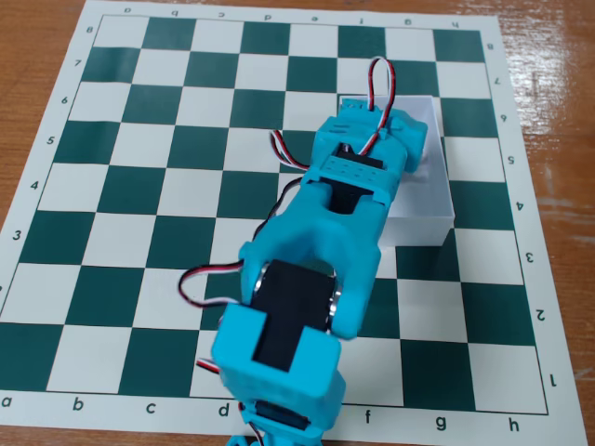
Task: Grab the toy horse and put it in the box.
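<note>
Presently: arm over box, horse unseen

Item: turquoise arm (321, 269), reaching from the bottom edge of the fixed view up across the chessboard mat (139, 186). Its gripper end lies over the white box (423, 209); fingers hidden, opening cannot be told. Toy horse: not visible. Box sits right of centre, its right and near walls exposed. Board squares left of the arm lie open.

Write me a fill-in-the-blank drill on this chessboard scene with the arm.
1. The turquoise plastic robot arm reaches over the white rectangular open-topped ____.
2. The box rests on a green-and-white paper ____.
3. The chessboard lies on a ____ tabletop.
4. The cables looping above the arm are red, white and ____.

Missing words: box; chessboard; wooden; black.
</note>
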